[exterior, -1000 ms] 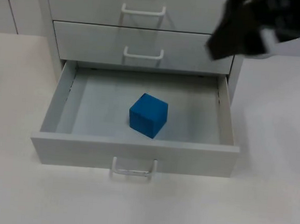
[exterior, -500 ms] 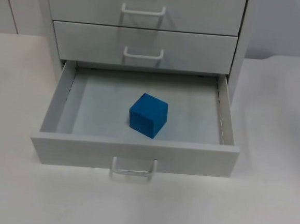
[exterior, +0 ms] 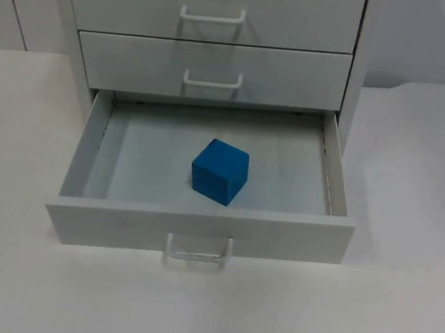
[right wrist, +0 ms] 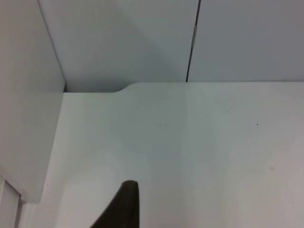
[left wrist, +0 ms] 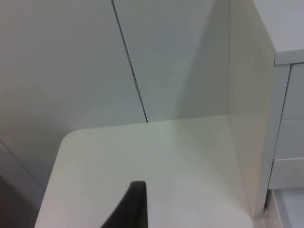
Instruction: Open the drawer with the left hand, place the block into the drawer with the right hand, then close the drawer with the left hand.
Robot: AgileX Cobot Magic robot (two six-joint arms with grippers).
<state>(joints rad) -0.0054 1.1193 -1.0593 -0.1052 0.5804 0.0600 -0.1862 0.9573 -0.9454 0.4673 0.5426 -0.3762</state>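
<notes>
While the white bottom drawer (exterior: pixel 202 230) stands pulled open, the blue cube block (exterior: pixel 220 171) rests inside; my pincers' states cannot be told.

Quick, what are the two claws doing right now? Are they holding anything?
Left claw: over the bare table beside the cabinet, holding nothing; open or shut cannot be told.
Right claw: over the table too, holding nothing; cannot be told either.
</notes>
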